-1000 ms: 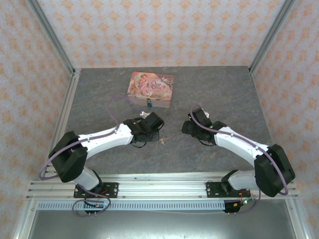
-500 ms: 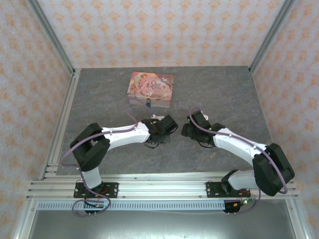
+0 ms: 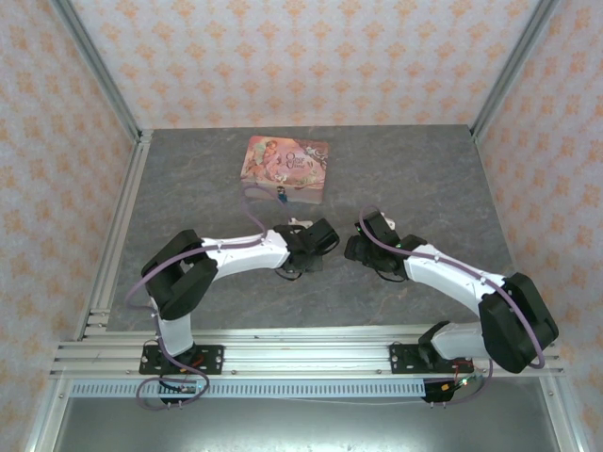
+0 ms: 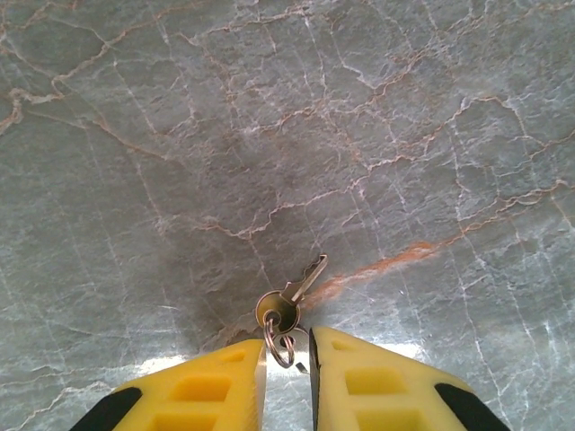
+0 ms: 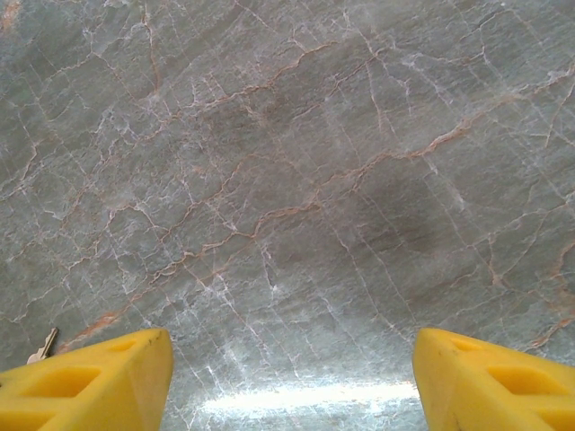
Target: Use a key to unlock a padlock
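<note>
Our left hand (image 3: 318,239) and right hand (image 3: 362,247) hang low over the gray stone counter (image 3: 424,169), near each other in the middle. Farther back on the counter sits the pink tin box (image 3: 285,160). We see the right hand's yellow fingers (image 5: 90,377) spread wide apart. The left hand's fingers are almost together, close to the ring (image 4: 280,348) of the key (image 4: 292,301). The tiny blue padlock (image 3: 281,196) sits at the tin's front edge. The little key pokes out past the left fingertips, well apart from the padlock.
</note>
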Robot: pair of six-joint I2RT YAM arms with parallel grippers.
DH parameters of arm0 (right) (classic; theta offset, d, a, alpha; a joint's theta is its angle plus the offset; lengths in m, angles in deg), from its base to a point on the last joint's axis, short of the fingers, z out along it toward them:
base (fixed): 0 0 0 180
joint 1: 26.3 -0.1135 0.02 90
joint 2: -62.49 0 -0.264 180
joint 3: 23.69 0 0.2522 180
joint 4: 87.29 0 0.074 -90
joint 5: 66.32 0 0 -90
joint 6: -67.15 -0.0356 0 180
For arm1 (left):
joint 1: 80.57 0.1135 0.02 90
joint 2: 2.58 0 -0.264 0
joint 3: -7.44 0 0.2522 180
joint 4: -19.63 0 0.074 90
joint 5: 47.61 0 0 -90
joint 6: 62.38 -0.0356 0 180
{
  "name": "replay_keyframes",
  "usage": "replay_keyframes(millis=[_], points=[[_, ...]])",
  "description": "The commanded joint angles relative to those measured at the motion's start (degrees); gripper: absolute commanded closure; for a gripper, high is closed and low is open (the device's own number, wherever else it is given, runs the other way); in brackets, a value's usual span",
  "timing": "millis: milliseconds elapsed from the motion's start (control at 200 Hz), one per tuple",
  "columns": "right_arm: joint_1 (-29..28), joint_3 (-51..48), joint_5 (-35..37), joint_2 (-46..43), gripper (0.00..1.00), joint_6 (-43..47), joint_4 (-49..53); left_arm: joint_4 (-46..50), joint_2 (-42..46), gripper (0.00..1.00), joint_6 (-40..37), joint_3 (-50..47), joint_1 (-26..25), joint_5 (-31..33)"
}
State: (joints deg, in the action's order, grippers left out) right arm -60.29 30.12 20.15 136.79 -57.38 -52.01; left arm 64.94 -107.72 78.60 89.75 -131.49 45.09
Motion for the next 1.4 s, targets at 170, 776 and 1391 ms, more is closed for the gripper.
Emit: replay_keyframes(millis=[170,776,1391], points=[[-0.4,0.0,0.7,-0.6,0.29,-0.5,0.2,1.8,-1.9,0.74,0.2,1.1,-0.1,1.7],[-0.4,0.1,0.1,-0.8,0.29,-0.7,0.5,-0.8,-3.1,0.85,-1.3,-0.5,-0.1,1.2],[-0.4,-1.3,-2.9,-1.0,0.32,-4.6,-4.2,-9.0,3.8,1.0,-14.5,-6.5,0.8,1.4]])
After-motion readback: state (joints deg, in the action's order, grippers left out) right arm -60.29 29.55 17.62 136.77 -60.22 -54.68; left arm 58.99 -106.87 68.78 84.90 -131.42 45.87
